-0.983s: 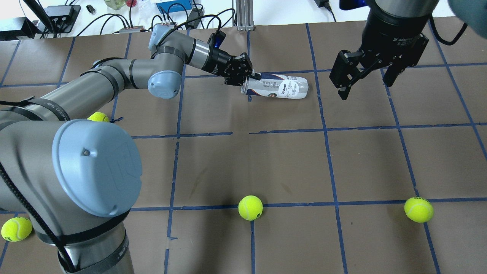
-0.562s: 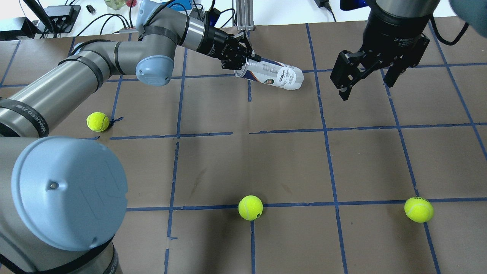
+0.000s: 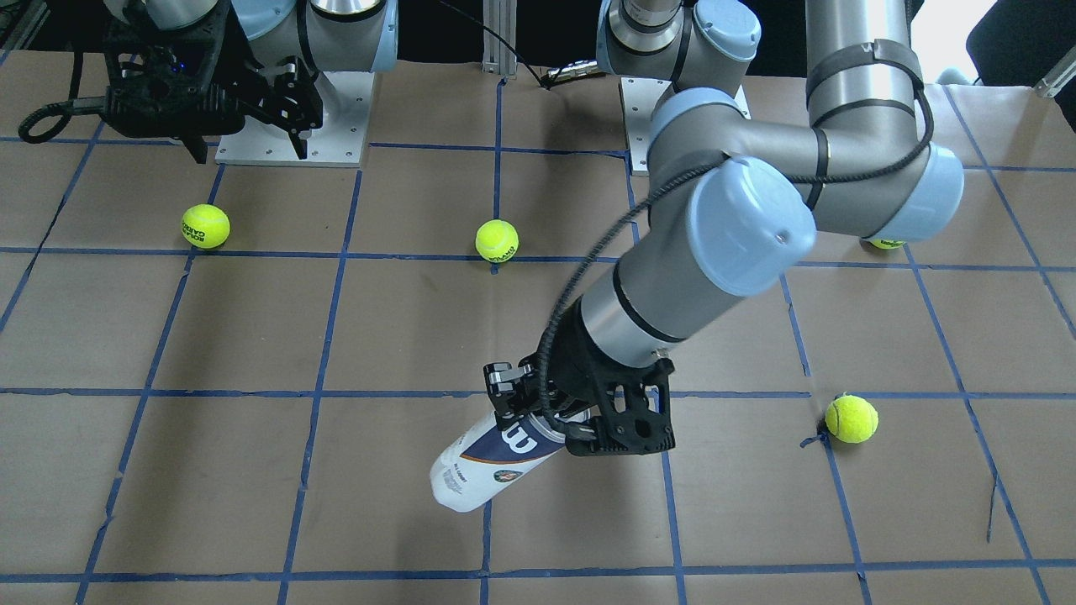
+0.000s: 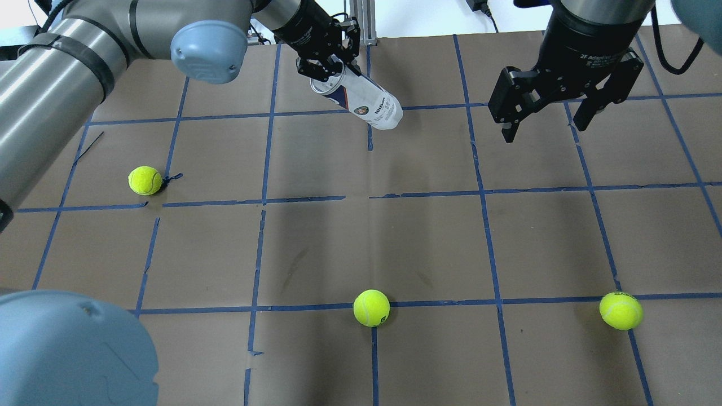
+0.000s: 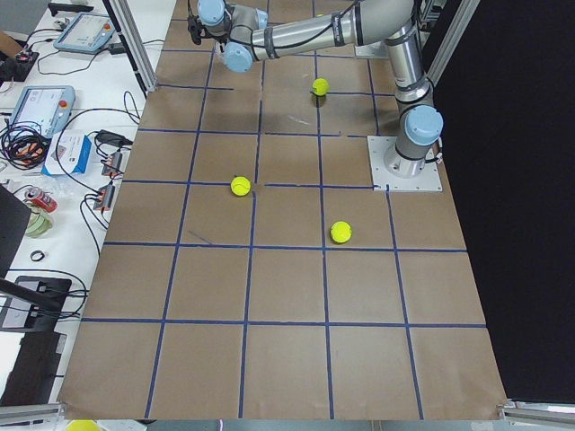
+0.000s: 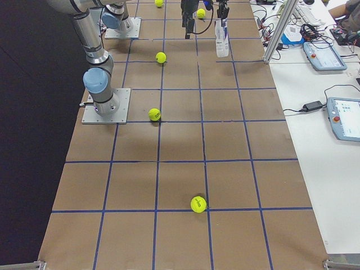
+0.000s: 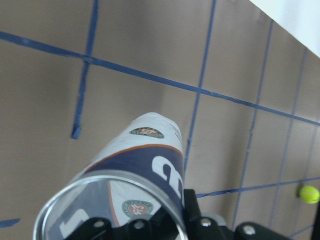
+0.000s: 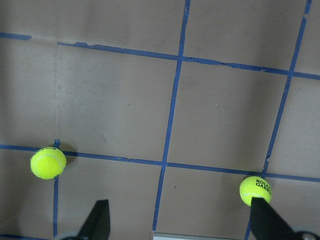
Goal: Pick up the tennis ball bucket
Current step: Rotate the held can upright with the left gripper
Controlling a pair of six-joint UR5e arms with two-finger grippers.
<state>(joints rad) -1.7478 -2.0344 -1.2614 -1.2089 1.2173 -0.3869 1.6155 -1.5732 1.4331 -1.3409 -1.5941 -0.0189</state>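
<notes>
Three yellow-green balls lie on the counter (image 4: 428,237) in the overhead view: a left-hand ball (image 4: 145,180), a middle ball (image 4: 371,308) and a right-hand ball (image 4: 620,310), all well apart. At the far side, the left tool (image 4: 330,65) is clamped on the open end of the tennis ball bucket (image 4: 366,101). The bucket is held tilted, with its closed end lower and pointing toward the right tool (image 4: 546,131). The right tool's fingers are spread wide with nothing between them, and it is kept apart from the bucket.

From the front-facing view, the bucket is seen slanting down out of the left tool. Its shadow is cast beside it on the counter, so it appears clear of the surface.

From the exterior right view, the bucket is seen hanging steeply at the far end of the counter.

In the left wrist view, the clear rim and the navy and white label fill the foreground above the taped grid.

In the right wrist view, the two fingertips are shown wide apart at the lower edge, with only the counter and two balls beyond.
</notes>
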